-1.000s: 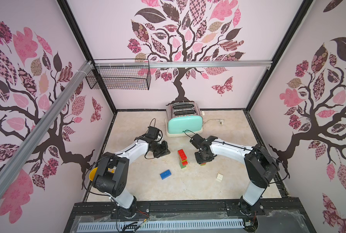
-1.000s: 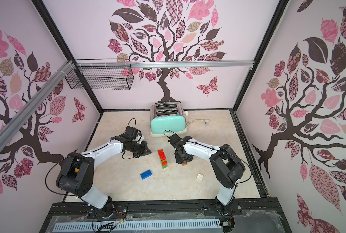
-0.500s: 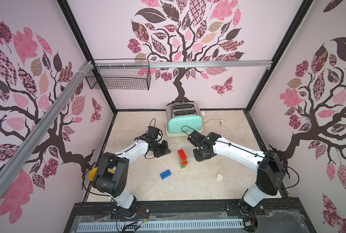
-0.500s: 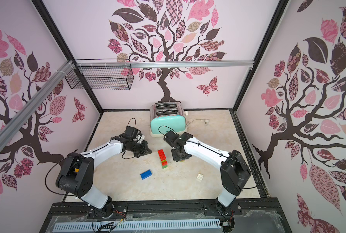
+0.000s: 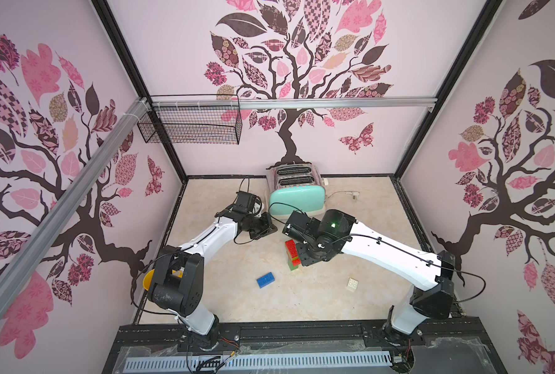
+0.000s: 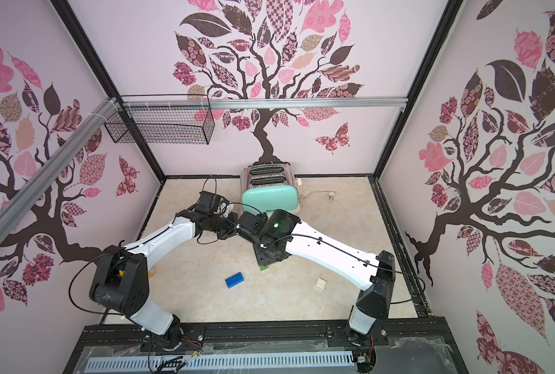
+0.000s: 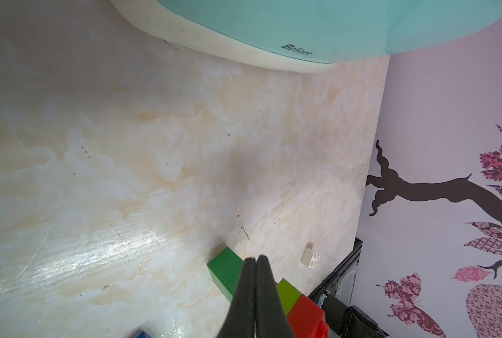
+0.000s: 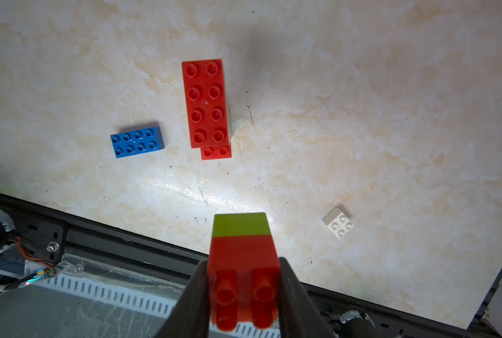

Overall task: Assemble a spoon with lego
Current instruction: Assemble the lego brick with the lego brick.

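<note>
A lego stack stands mid-table, topped by a long red brick (image 8: 206, 102) (image 5: 290, 248) with red and green bricks (image 5: 293, 265) (image 7: 225, 267) under it. My right gripper (image 8: 243, 262) (image 5: 303, 257) is shut on a red-and-lime brick piece (image 8: 241, 243), held above the table just right of the stack. A blue brick (image 5: 265, 279) (image 8: 137, 142) and a white brick (image 5: 352, 284) (image 8: 338, 222) lie loose near the front. My left gripper (image 7: 255, 258) (image 5: 267, 226) is shut and empty, just left of the stack towards the back. No finished spoon is in view.
A mint toaster (image 5: 297, 194) stands at the back middle with its plug (image 5: 354, 194) on the table beside it. A wire basket (image 5: 192, 124) hangs on the back-left wall. The black front rail (image 8: 112, 234) runs well in front of the held piece.
The right arm has lifted its red-and-lime piece high above the table. The left arm has risen a little.
</note>
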You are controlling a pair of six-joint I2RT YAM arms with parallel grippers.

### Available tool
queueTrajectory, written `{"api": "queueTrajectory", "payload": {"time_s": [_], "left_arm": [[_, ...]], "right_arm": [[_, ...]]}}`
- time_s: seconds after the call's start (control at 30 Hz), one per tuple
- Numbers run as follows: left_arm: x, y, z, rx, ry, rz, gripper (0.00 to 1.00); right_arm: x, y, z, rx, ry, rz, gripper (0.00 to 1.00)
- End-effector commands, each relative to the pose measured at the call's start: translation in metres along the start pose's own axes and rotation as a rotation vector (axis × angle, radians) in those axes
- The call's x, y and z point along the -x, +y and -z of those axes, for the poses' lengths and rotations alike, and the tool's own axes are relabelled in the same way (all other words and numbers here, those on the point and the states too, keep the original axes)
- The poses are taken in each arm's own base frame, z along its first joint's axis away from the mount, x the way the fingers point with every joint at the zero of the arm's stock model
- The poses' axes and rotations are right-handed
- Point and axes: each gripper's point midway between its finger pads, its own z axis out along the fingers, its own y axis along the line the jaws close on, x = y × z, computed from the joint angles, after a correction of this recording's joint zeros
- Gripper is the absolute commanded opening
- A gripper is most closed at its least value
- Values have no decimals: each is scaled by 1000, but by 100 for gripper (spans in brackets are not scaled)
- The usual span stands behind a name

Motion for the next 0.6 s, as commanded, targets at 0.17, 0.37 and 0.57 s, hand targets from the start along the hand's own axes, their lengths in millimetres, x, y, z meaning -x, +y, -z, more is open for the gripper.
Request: {"api": "queueTrajectory", "payload": {"time_s": [0.17,0.37,0.57], "left_arm": [[-10,0,-5,-50,18,3,0],[-12,0,-5,-53,23,3,0],[-12,0,-5,-51,24,1,0]], "right_arm": [[0,18,-17,-32,46,0,26],[8,25,-41,-43,58,33,26],[11,20,-60,-51,78,35,25]]}}
